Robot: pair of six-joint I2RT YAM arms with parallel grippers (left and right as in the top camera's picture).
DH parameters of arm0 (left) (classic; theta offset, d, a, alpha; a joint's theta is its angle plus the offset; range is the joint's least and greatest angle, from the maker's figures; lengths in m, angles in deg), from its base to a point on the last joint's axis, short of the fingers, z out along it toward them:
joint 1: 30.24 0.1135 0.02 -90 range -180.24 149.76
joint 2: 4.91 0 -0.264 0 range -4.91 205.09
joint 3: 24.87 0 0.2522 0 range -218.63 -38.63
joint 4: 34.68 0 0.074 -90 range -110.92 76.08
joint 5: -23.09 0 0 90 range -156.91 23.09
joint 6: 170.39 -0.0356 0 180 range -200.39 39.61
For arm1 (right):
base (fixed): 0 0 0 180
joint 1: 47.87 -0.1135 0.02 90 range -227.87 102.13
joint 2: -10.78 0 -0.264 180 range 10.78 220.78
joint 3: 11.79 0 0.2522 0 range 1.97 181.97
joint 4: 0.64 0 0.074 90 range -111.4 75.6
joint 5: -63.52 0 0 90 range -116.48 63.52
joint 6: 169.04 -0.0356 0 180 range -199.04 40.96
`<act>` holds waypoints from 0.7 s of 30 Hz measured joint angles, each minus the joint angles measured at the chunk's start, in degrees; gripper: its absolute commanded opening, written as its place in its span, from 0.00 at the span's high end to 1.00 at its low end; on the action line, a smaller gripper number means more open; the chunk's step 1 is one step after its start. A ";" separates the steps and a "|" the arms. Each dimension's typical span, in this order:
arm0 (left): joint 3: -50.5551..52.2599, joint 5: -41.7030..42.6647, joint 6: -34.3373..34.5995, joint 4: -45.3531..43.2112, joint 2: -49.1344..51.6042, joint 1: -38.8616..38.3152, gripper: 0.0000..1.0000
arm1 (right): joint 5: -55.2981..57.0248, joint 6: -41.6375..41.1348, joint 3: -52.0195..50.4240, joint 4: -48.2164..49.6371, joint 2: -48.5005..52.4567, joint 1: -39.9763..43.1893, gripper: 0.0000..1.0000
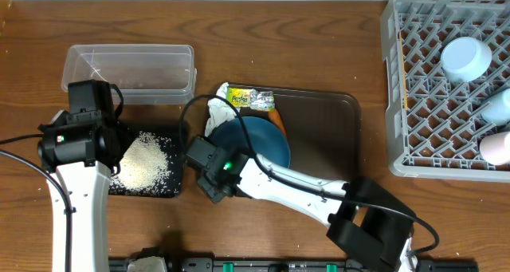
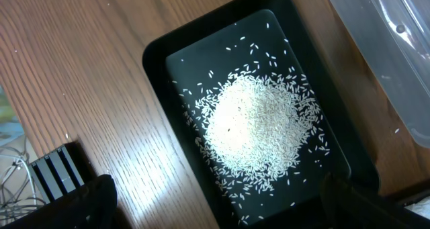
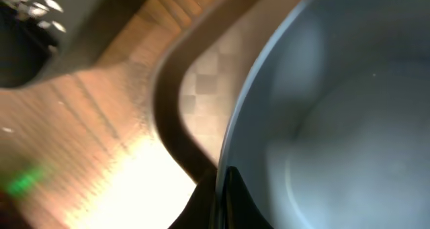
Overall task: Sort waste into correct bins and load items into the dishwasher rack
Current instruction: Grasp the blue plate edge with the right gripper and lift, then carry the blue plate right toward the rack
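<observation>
The white rice (image 1: 145,162) lies heaped in the black tray (image 1: 171,191); it also shows in the left wrist view (image 2: 259,125). My left gripper (image 2: 215,205) hangs open and empty over the tray's near end (image 2: 158,61). My right gripper (image 3: 225,199) is shut on the left rim of the wide blue plate-bowl (image 3: 336,121), one finger on each side. The plate-bowl (image 1: 259,140) sits at the left end of the brown tray (image 1: 327,120). The crumpled tissue (image 1: 215,112), the printed wrapper (image 1: 249,99) and an orange bit (image 1: 276,120) lie behind it. The chopsticks are out of view.
The clear tub (image 1: 127,68) stands behind the black tray and holds a few grains. The grey rack (image 1: 398,88) at the right holds an upturned light-blue bowl (image 1: 466,57) and two cups (image 1: 498,148). Cables and a black block (image 2: 57,172) lie at the left.
</observation>
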 measured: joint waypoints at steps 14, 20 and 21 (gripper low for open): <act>0.00 0.00 0.00 0.00 0.00 0.00 0.01 | -7.50 1.66 8.59 -6.88 -3.58 2.62 0.99; 0.00 0.00 0.00 0.02 0.00 0.00 0.01 | -10.60 4.39 9.25 -8.50 -9.57 9.92 0.99; 0.00 0.00 0.00 0.00 0.00 0.00 0.01 | -11.93 5.20 9.29 -8.50 -11.19 12.04 0.99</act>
